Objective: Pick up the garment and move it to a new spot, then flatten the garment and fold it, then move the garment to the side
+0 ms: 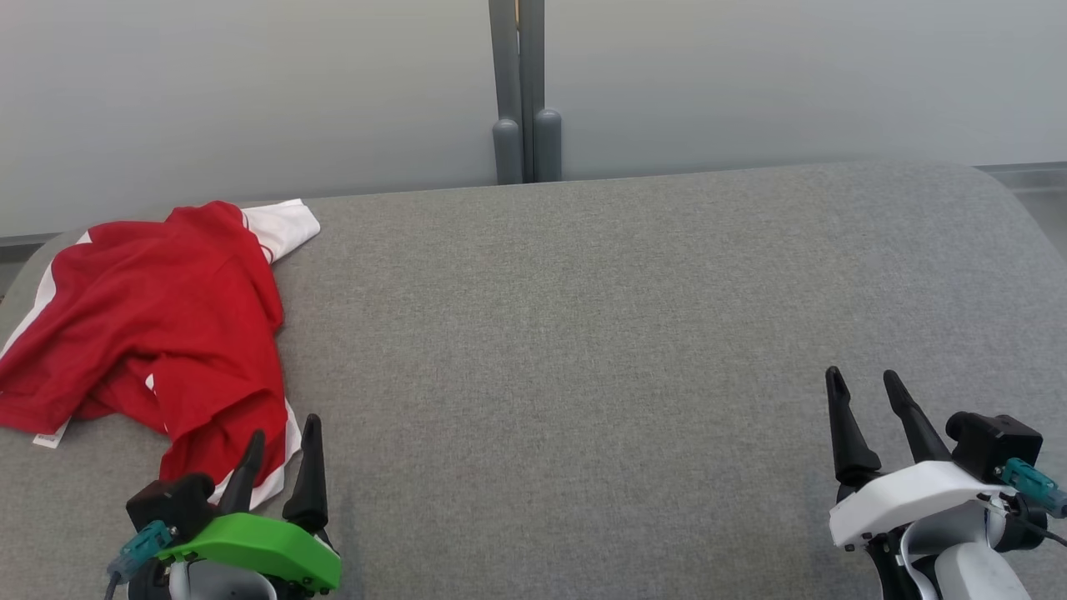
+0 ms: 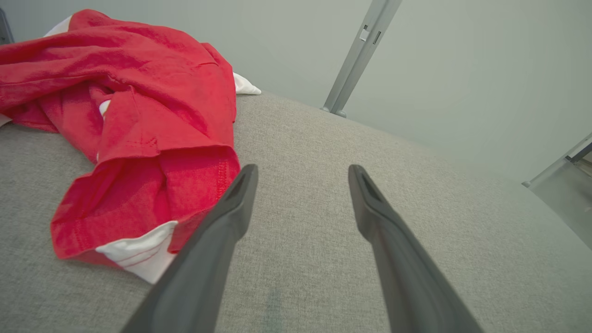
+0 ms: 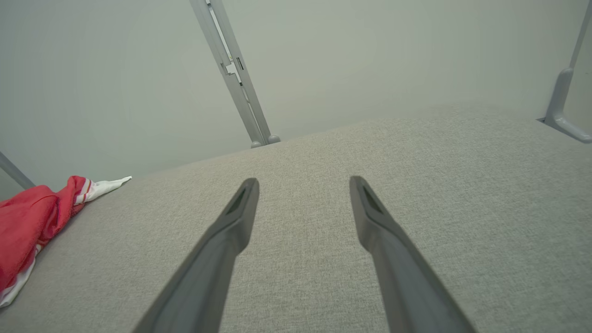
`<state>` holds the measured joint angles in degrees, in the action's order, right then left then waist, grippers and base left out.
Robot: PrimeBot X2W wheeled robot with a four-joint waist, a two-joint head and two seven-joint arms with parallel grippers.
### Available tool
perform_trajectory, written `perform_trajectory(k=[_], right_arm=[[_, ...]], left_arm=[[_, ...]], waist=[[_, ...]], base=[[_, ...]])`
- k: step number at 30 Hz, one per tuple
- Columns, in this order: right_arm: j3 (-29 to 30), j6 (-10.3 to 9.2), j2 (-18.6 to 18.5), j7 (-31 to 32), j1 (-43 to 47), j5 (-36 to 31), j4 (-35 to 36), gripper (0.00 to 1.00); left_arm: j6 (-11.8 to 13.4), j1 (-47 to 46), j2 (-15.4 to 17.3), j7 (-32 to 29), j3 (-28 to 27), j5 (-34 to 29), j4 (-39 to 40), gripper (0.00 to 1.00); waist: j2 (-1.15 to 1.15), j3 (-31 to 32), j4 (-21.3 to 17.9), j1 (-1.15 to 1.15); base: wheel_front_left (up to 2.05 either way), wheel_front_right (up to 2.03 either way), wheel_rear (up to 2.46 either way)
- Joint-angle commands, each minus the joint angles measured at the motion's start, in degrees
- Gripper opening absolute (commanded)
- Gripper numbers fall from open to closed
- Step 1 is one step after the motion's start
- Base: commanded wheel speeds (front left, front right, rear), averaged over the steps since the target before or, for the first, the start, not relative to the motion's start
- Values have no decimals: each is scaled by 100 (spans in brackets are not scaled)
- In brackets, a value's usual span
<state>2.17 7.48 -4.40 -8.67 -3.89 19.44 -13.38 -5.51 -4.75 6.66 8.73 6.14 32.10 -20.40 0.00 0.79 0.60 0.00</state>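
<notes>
Garment (image 1: 158,317), crumpled at the left end of the table (image 1: 583,350), not yet lifted. Left gripper (image 1: 283,429), fingers spread and empty, sits at its near hem, seemingly staged for pickup; right gripper (image 1: 861,375), likewise spread, idles at the table's near-right.

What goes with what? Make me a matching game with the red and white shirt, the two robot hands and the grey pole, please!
Things
1. crumpled red and white garment
2. left gripper, green cover
3. right gripper, white cover
4. grey metal post

Places and states
A. open, over the bare grey fabric surface
B. upright, behind the surface's far edge
C. bunched up on the left side
D. open, by the garment's near edge

Pairs: 1-C, 2-D, 3-A, 4-B
</notes>
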Motion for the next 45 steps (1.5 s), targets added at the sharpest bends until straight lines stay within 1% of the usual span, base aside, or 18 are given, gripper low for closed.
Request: perform_trajectory(k=[1,30,45], right_arm=[[-9,1,-41,-69,-100,-207,17,100],[82,2,-8,-435,-78,-1618,-278,100],[154,1,60,-582,-53,-2009,-442,100]], left_arm=[[-22,-136,66,60,17,-176,7,100],[-88,-157,36,432,17,-1679,-266,100],[-117,-137,-42,576,-71,-2120,-502,100]], waist=[[0,6,5,0],[0,36,48,0],[0,56,39,0]], base=[[0,0,0],[0,0,0],[0,0,0]])
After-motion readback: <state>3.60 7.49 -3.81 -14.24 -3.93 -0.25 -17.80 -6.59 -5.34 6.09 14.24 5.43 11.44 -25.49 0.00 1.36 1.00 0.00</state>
